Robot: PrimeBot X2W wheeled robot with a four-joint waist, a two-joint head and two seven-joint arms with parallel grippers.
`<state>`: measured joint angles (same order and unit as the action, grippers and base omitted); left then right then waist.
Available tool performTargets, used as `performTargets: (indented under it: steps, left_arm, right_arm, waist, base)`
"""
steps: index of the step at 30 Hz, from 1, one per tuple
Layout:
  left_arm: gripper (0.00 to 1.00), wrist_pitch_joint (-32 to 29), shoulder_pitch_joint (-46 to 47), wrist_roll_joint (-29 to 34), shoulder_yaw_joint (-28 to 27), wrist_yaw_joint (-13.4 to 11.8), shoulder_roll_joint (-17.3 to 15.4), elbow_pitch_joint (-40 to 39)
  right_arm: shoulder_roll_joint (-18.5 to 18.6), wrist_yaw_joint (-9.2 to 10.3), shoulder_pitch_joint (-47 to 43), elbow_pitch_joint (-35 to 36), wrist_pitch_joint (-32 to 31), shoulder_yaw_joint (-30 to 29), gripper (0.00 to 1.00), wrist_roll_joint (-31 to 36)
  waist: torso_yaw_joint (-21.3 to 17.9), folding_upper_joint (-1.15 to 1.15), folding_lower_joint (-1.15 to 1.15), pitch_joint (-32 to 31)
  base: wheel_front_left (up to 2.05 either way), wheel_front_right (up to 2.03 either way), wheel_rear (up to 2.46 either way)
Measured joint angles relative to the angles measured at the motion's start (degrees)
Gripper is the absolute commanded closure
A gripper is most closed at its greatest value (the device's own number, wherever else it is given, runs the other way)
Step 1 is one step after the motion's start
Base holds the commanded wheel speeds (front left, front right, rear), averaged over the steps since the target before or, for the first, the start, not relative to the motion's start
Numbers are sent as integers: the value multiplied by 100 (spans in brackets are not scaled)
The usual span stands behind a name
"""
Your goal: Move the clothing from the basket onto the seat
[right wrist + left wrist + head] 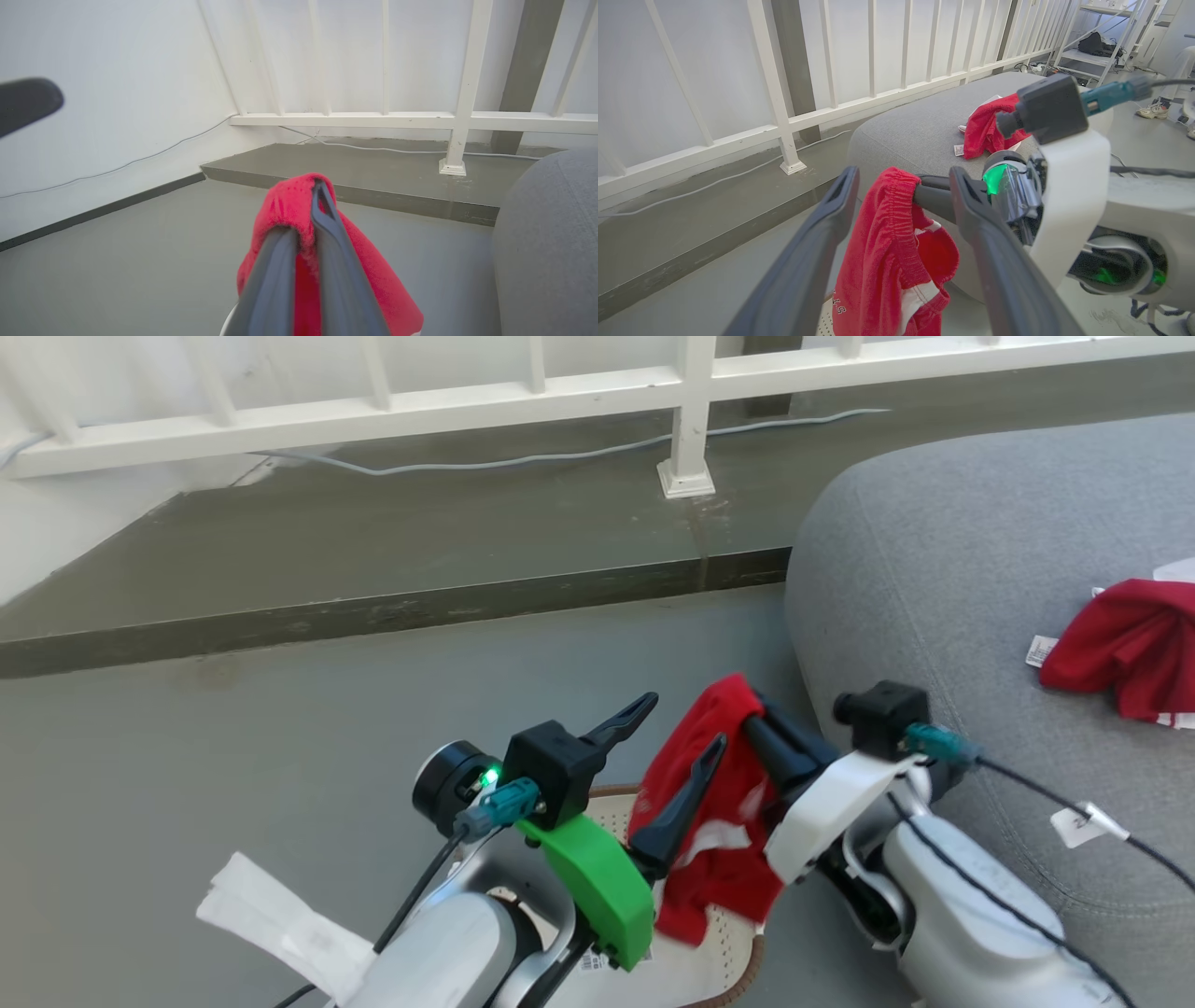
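Red clothing (714,887) hangs pinched in the raised right end effector (314,196).

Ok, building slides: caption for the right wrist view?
Right gripper shut on a red garment, held above the floor beside the grey seat.

a smooth grey floor (233,765) meets a low raised ledge (420,551) with a dark front edge, where a white railing (689,420) stands and a pale cable (523,457) trails along its foot. a plain white wall (117,84) with dark skirting (103,211) closes one side, and a white shelf unit (1099,53) stands far off.
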<state>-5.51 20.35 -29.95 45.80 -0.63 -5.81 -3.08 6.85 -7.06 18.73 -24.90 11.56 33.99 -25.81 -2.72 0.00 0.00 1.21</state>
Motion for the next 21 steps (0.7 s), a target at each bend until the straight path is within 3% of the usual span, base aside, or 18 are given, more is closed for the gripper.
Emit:
performTargets:
  steps: [21]
  left_arm:
    - [0, -109, -396, 312, 266, -141, -291, -391]
  right_arm:
    - [504, 171, 572, -236, 162, -975, 100, -214]
  waist:
    - [-836, 0, 0, 213]
  base:
    - [0, 0, 0]
